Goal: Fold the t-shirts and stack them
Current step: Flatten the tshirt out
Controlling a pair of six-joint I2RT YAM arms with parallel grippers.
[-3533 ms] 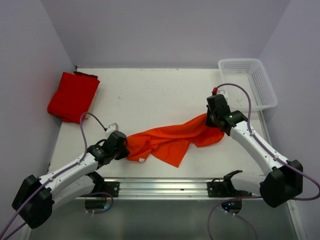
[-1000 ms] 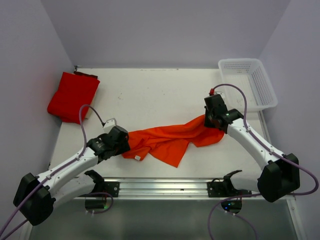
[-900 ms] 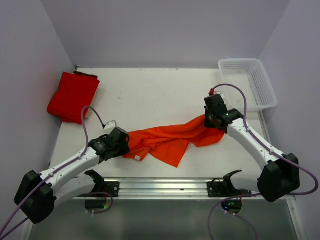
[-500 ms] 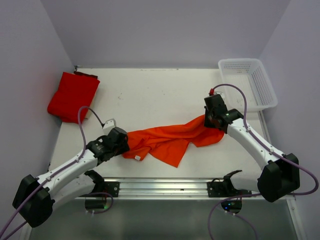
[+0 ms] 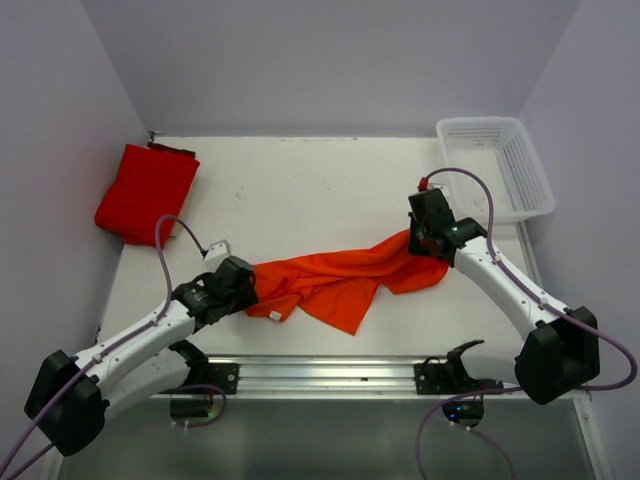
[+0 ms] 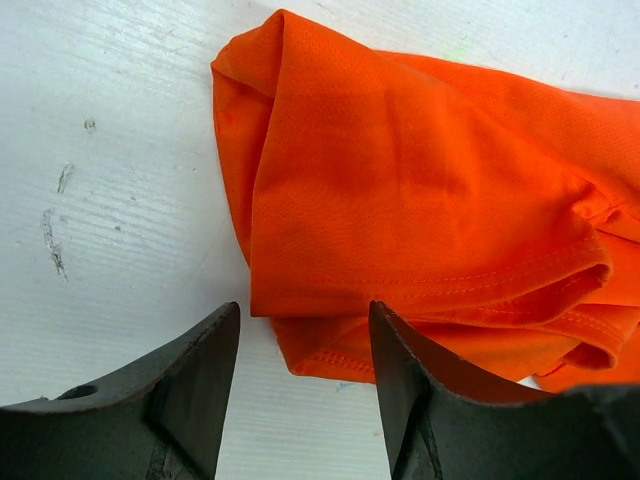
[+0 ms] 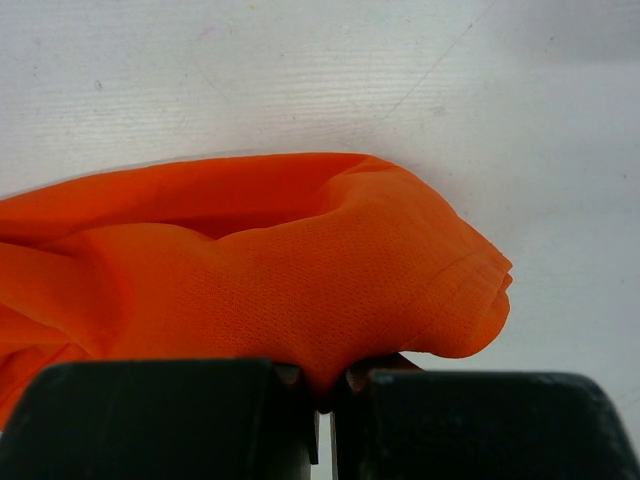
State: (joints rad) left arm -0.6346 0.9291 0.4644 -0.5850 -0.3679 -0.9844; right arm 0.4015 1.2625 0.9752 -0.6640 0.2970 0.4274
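- Orange shirt [image 5: 340, 285] lies bunched mid-surface [image 5: 300, 190], and the red shirt [image 5: 147, 192] sits folded far-left.
- Right claw [image 7: 325, 385] is clamped on the orange shirt's far end.
- Left claw [image 6: 303, 310] gapes over the hem, so push deeper, then close.

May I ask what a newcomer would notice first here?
A bright orange t-shirt lies rumpled across the table, its right end pinched in the shut right gripper, the open left gripper at its left hem. A folded red t-shirt sits far left; a white mesh basket, far right.
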